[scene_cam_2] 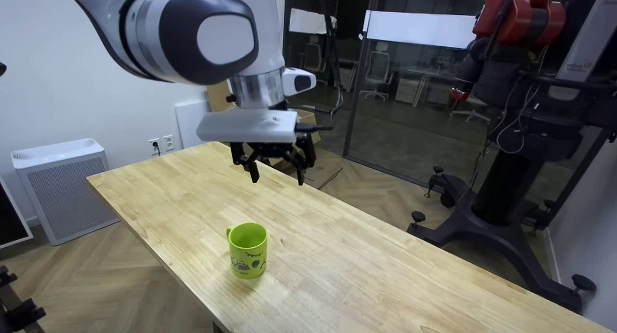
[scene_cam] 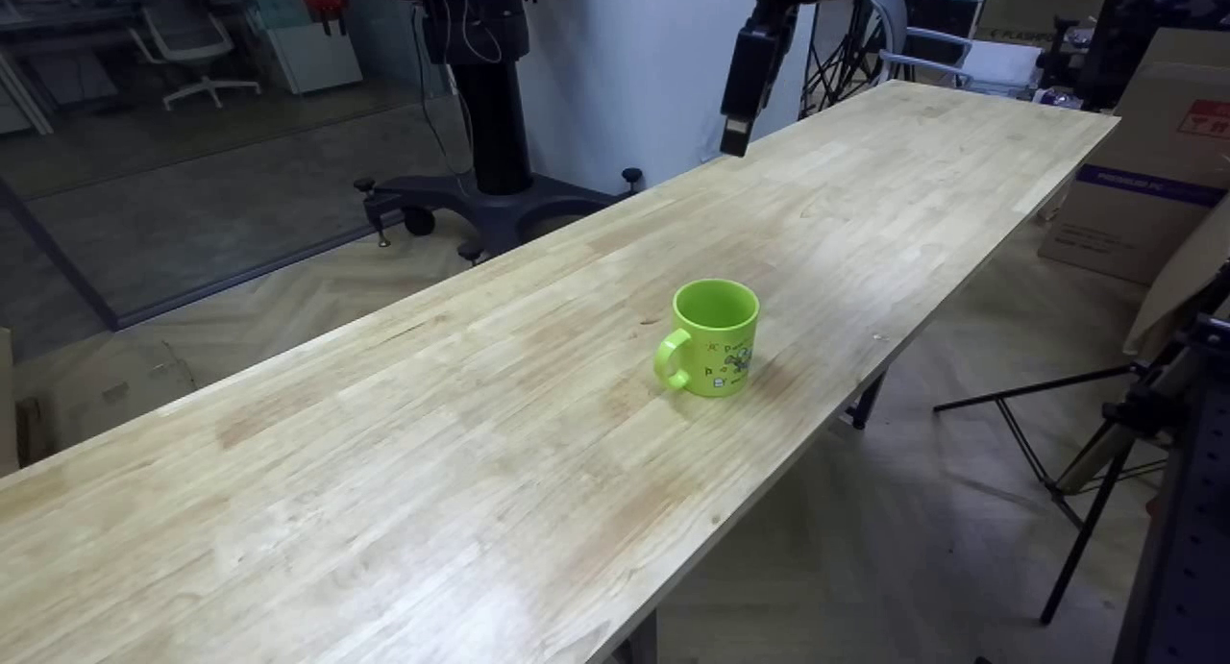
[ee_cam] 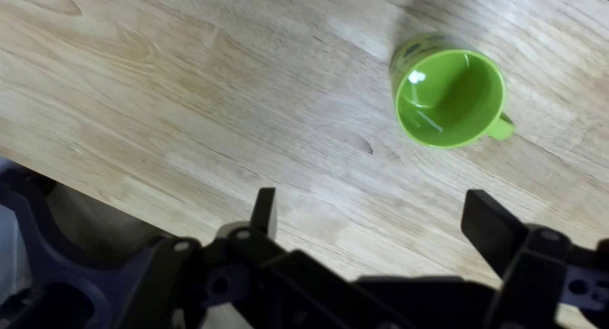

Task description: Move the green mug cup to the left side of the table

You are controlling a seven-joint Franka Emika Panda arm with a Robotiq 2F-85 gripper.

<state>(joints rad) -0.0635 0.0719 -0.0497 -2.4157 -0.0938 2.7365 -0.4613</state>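
Standing mouth-up, axis vertical: green mug (scene_cam: 715, 345)

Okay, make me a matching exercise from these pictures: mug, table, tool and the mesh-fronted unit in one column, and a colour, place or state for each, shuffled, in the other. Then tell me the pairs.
1. Mug
2. Table
3. Tool
4. Mesh-fronted unit

A. Open, gripping nothing
B. White, on the floor
C. Lime green, upright
D. Pale planked wood

Pairs: 1-C, 2-D, 3-A, 4-B

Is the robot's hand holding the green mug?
No, the open hand hangs apart from the green mug, which stands on the table.
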